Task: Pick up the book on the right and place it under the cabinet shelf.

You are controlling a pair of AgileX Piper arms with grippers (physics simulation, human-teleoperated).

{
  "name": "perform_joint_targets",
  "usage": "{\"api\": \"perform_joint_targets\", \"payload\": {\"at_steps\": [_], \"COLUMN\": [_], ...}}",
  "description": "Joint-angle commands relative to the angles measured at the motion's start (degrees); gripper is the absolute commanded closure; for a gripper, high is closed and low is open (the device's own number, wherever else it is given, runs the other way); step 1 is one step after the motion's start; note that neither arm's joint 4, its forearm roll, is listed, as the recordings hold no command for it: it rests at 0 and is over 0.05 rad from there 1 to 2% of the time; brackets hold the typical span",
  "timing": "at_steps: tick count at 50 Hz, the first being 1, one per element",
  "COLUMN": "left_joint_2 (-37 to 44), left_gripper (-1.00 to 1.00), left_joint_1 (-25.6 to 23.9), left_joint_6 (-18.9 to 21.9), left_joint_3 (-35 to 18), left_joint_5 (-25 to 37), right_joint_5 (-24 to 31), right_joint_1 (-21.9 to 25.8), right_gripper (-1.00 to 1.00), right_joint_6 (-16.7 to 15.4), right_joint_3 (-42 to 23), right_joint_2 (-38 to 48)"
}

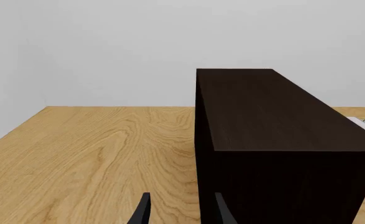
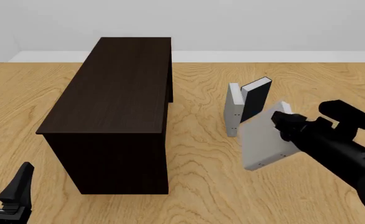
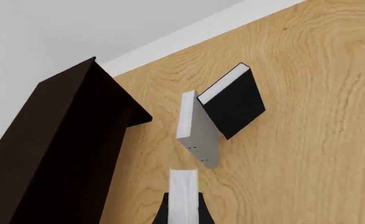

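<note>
My right gripper (image 2: pixel 282 123) is shut on the light-grey book (image 2: pixel 263 142) and holds it tilted above the table, right of the cabinet shelf (image 2: pixel 117 88). In the right wrist view the book's white page edge (image 3: pixel 183 191) sits between the fingers (image 3: pixel 203 212), with the dark cabinet shelf (image 3: pixel 58 149) off to one side. My left gripper (image 2: pixel 16 192) is open and empty at the near left corner of the cabinet shelf. In the left wrist view the left gripper (image 1: pixel 182 212) points along the cabinet shelf's (image 1: pixel 275 135) side.
A second grey book (image 2: pixel 234 111) stands upright with a black-covered book (image 2: pixel 255 99) leaning behind it, just beyond the held book. Both also show in the right wrist view: grey (image 3: pixel 200 133), black (image 3: pixel 235 103). The wooden table (image 2: pixel 201 177) surrounds them.
</note>
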Motion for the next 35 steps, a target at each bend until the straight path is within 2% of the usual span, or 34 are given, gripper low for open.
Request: {"api": "perform_joint_targets", "payload": {"at_steps": [1,15,23,28,30,35], "left_joint_2": [0.1,0.2,0.0,0.0,0.0,0.0], "left_gripper": [-1.00,-1.00,-1.00,-1.00,-1.00,-1.00], "left_joint_1": [0.0,0.0,0.0,0.0,0.0,0.0], "left_joint_6": [0.0,0.0,0.0,0.0,0.0,0.0], "left_joint_3": [0.0,0.1,0.0,0.0,0.1,0.1], "left_joint_5": [0.0,-0.2,0.0,-0.1,-0.1,-0.1], "right_joint_5": [-4.3,-15.4,-18.5,-21.3,-21.5,-25.4], "right_joint_1": [3.9,7.8,9.5,10.2,10.3,10.9], "right_gripper": [1.00,1.00,1.00,1.00,1.00,1.00], "right_joint_6": [5.5,9.1,11.3,14.0,14.0,16.5], "right_joint_3": [1.5,-0.1,-2.2,-2.3,-2.7,-2.7], "right_joint_2": [0.8,13.7,19.0,21.0,21.8,25.1]}}
